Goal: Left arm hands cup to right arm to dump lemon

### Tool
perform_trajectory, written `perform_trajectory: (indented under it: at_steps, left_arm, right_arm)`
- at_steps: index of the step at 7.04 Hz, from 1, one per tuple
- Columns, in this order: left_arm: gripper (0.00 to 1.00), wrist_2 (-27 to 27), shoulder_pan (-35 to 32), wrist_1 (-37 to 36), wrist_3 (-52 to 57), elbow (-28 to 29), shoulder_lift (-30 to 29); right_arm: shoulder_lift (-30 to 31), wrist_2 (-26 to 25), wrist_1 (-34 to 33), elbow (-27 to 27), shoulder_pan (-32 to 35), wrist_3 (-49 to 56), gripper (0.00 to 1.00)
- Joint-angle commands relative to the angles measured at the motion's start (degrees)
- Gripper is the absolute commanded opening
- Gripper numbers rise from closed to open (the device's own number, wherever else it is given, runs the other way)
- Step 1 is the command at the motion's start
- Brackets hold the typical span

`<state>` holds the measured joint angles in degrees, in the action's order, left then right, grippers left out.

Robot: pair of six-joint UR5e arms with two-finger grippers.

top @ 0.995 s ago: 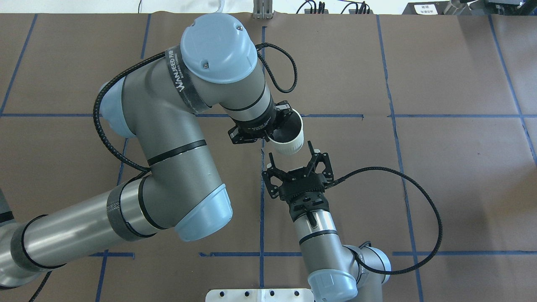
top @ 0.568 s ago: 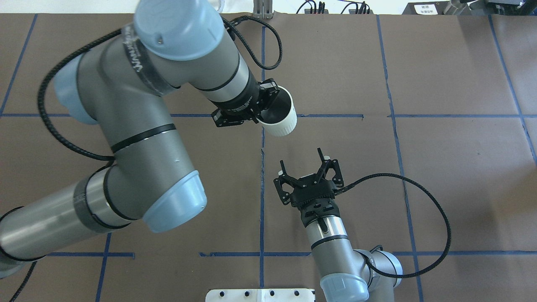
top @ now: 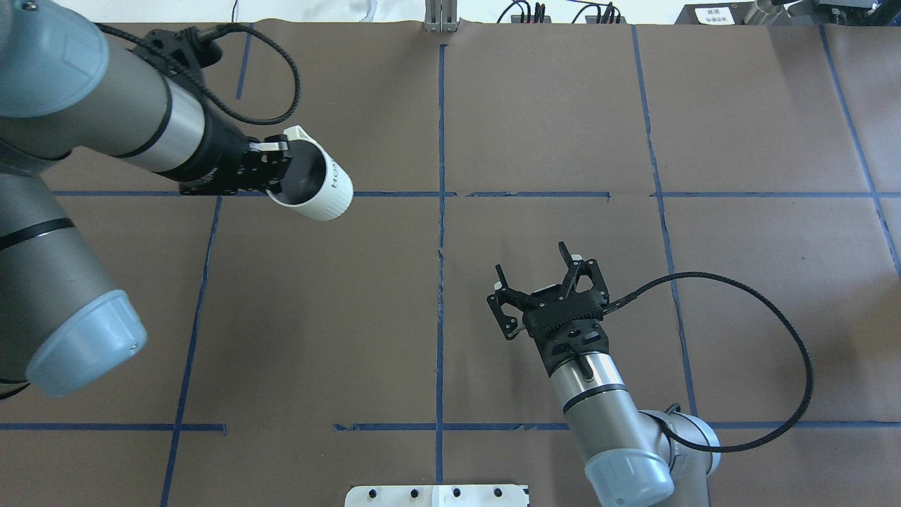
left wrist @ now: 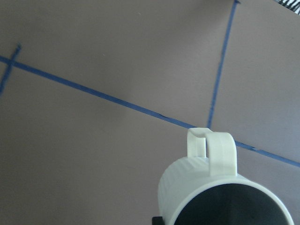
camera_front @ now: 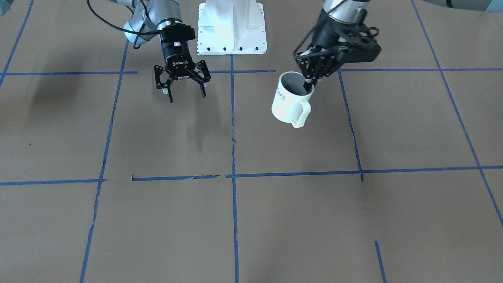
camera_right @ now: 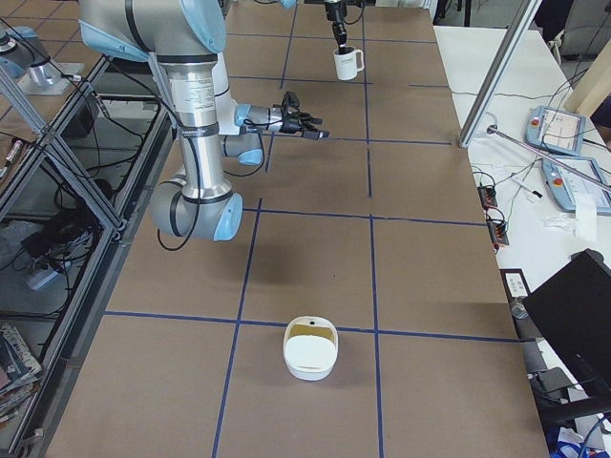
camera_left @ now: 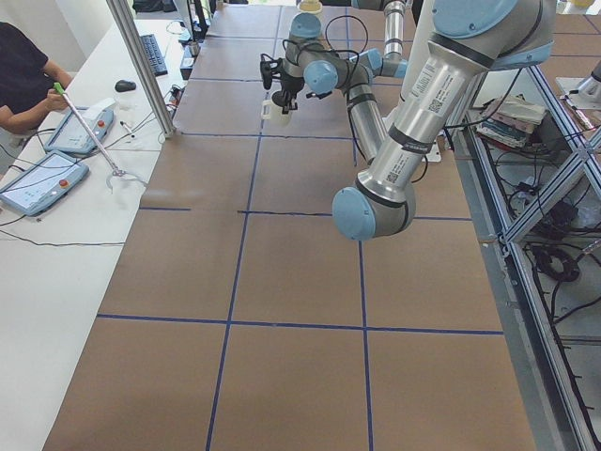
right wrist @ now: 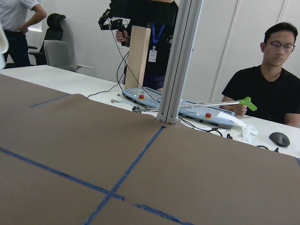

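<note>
Tabletop [top: 760, 105]: flat, matt brown paper sheeting, ruled into large rectangles by thin blue tape lines [top: 441, 141].
Left arm [top: 105, 105]: smooth grey tube with rounded light-blue caps; a braided black cable [top: 294, 77] loops off the wrist.
Left tool [camera_front: 309, 84]: bulky black body, fingers pressed onto the cup's wall beside the handle, one inside the mouth and one outside.
Cup [camera_front: 289, 104]: white glazed cylindrical mug, dark grey inside, with a loop handle turned away from the robot and dark lettering on its side. It hangs mouth-up from the left tool over the robot's left half of the tabletop. Its contents cannot be told.
Right arm [top: 598, 401]: grey tube with a light-blue cap at the elbow.
Right tool [top: 533, 264]: slim black linkage fingers with black tips, spread wide and holding nothing, well apart from the cup.
Base plate [camera_front: 232, 27]: white metal with a row of dark holes, between the two arms.
Bowl [camera_right: 310, 346]: white, rounded-square, tan inside, on the tabletop towards the robot's right end.
</note>
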<state>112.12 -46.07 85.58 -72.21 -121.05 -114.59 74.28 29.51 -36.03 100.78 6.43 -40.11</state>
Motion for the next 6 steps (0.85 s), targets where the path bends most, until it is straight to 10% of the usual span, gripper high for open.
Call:
perform_trajectory:
  at_steps: [1, 4, 6]
  left_arm:
    - [0.00, 3.0, -7.9, 12.9, 18.2, 0.3, 17.9]
    - [0.00, 15.8, -14.8, 36.8, 29.7, 14.2, 31.7]
    - [0.00, 20.1, -16.6, 39.5, 30.3, 20.0, 32.6]
  right_arm:
    - [5.5, 6.7, 0.0, 4.9, 4.3, -0.3, 1.00]
    - [15.4, 24.6, 0.0, 11.6, 15.2, -0.4, 1.00]
    - [20.6, 36.7, 0.0, 14.4, 22.8, -0.5, 1.00]
